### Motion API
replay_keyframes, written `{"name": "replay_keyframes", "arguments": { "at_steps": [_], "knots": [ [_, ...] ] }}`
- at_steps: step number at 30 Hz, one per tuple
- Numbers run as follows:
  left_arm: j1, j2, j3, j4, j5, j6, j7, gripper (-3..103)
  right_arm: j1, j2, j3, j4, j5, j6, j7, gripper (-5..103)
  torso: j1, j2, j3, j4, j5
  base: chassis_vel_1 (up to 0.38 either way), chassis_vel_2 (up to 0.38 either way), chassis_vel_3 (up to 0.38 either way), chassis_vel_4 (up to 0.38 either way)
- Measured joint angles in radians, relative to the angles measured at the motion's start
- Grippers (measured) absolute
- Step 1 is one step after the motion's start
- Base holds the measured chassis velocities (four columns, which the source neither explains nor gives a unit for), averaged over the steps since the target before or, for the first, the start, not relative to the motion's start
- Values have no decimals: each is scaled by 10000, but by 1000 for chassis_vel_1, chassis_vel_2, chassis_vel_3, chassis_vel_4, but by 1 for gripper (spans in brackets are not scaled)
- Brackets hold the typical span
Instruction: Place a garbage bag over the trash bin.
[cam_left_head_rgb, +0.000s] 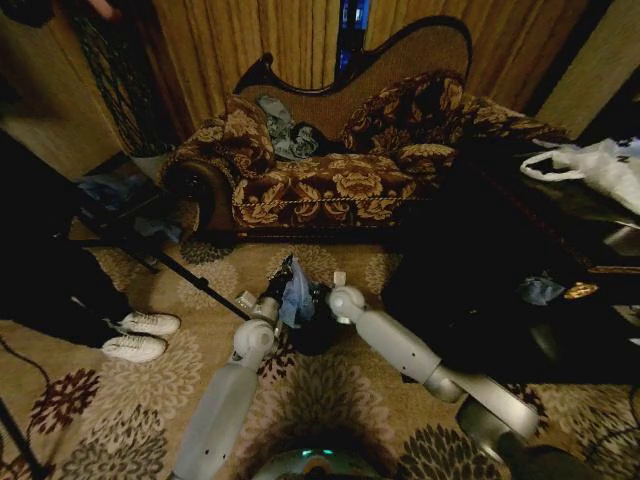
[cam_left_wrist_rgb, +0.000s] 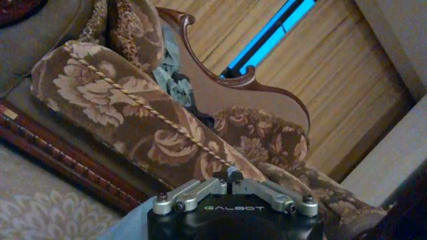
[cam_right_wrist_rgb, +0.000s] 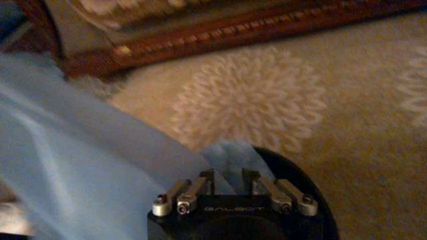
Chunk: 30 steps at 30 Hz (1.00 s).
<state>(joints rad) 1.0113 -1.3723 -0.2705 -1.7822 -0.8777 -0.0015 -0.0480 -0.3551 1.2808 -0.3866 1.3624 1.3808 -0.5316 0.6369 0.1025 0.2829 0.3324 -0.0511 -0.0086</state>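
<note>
The trash bin (cam_left_head_rgb: 318, 335), small, round and black, stands on the patterned carpet between my two arms. The light blue garbage bag (cam_left_head_rgb: 297, 295) hangs crumpled just above its rim. My left gripper (cam_left_head_rgb: 282, 280) is at the bag's left side, and in the left wrist view its fingers (cam_left_wrist_rgb: 230, 176) are pressed together, pointing at the sofa. My right gripper (cam_left_head_rgb: 326, 295) is over the bin's right side. In the right wrist view its fingers (cam_right_wrist_rgb: 231, 175) stand apart with the blue film (cam_right_wrist_rgb: 87, 165) passing between them, above the bin's black rim (cam_right_wrist_rgb: 307, 185).
A floral sofa (cam_left_head_rgb: 330, 180) stands close behind the bin. A person's white sneakers (cam_left_head_rgb: 140, 335) and a black stand leg (cam_left_head_rgb: 190, 280) are on the left. A dark table at the right carries a white plastic bag (cam_left_head_rgb: 600, 165).
</note>
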Motion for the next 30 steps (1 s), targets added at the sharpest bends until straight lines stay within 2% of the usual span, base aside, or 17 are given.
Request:
{"name": "replay_keyframes", "arguments": {
  "at_steps": [1, 4, 5, 7, 8, 10, 11, 13, 14, 15, 16, 19, 25, 30],
  "knots": [
    [116, -17, 13, -95, 55, -1, 8, 0, 35, 15, 4, 150, 128, 42, 44, 35, 0, 0, -1, 2, 0, 0, 0, 0, 0],
    [265, -44, 32, -189, 140, -8, 29, 0, 66, 111, -24, 231, 121, 120, 42, 35, 0, -1, 0, 3, 0, 0, 0, 0, 0],
    [339, -50, 35, -257, 171, -13, 38, 0, 100, 171, -28, 266, 98, 139, 30, 46, 0, 0, 0, 3, 0, 0, 0, 0, 0],
    [392, -53, 37, -324, 183, -18, 41, 0, 150, 188, -28, 331, 109, 136, 33, 46, 1, -1, 0, 4, 0, 0, 0, 0, 0],
    [419, -53, 37, -363, 188, -21, 41, 0, 189, 174, -34, 388, 133, 124, 42, 57, 1, -1, 0, 4, 0, 0, 0, 0, 0],
    [489, -55, 38, -514, 194, -29, 41, 0, 421, -93, -229, 715, 285, -77, 106, 68, 0, 0, -1, 5, 1, 0, 0, 0, 0],
    [489, -55, 38, -514, 194, -29, 41, 0, 421, -93, -229, 715, 285, -77, 106, 68, 0, 0, -1, 5, 1, 0, 0, 0, 0],
    [480, -116, 13, -538, 193, -48, 41, 0, 766, -699, -621, 1088, 444, -393, 109, 79, 0, 0, -1, 3, 0, 0, 0, 0, 0],
    [446, -151, -11, -511, 192, -63, 41, 0, 891, -1006, -820, 1189, 454, -480, 3, 79, 0, 0, -1, 2, 1, 0, 0, 0, 0],
    [422, -171, -28, -482, 183, -69, 33, 0, 966, -1242, -948, 1257, 449, -540, -114, 85, 0, 0, 0, 1, 1, 0, 0, 0, 0],
    [422, -171, -28, -482, 183, -69, 33, 0, 966, -1242, -948, 1257, 449, -540, -114, 85, 0, 0, 0, 1, 1, 0, 0, 0, 0],
    [303, -237, -37, -328, 170, -115, 3, 0, 991, -1692, -1194, 1541, 435, -678, -285, 98, 0, 0, -1, 0, 2, 0, 0, 0, 0],
    [128, -280, -46, -57, 164, -147, -13, 0, 502, -2051, -1234, 2133, 330, -711, -254, 100, 0, -1, 0, 3, 3, 0, 0, 0, 0],
    [175, -271, -30, -8, 163, -156, -29, 0, 365, -2263, -674, 2582, 322, -673, -203, 100, 0, 0, -1, -1, 2, 0, 0, 0, 0]
  ]
}}
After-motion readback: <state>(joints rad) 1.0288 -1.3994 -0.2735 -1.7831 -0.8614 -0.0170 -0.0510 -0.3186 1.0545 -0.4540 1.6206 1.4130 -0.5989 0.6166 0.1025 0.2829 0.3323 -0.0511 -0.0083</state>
